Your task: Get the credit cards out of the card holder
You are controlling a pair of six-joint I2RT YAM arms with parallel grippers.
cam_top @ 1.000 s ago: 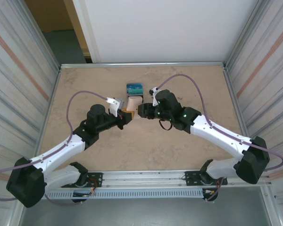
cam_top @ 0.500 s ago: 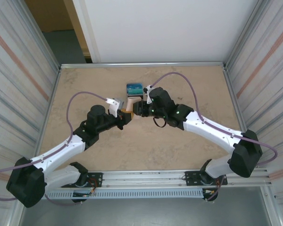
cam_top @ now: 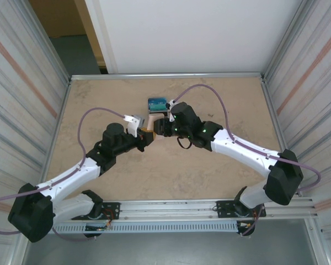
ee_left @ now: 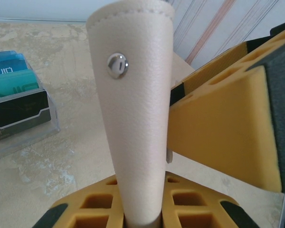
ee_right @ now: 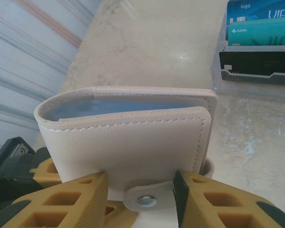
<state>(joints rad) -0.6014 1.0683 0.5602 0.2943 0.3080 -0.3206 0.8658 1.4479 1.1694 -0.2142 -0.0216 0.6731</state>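
Your left gripper (cam_top: 145, 136) is clamped narrow on the card holder (ee_right: 128, 128), standing it upright mid-table. Your right gripper (ee_right: 141, 190) meets it from the right, fingers part-open either side of the closing tab (ee_right: 147, 200). I can't tell if they're pinching it. Just beyond, the credit cards (ee_right: 261, 35) sit in a clear stand (ee_right: 256, 89) on the table (cam_top: 209, 165).

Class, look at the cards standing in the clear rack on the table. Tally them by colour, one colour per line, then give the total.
blue card: 1
teal card: 1
black card: 1
Total: 3
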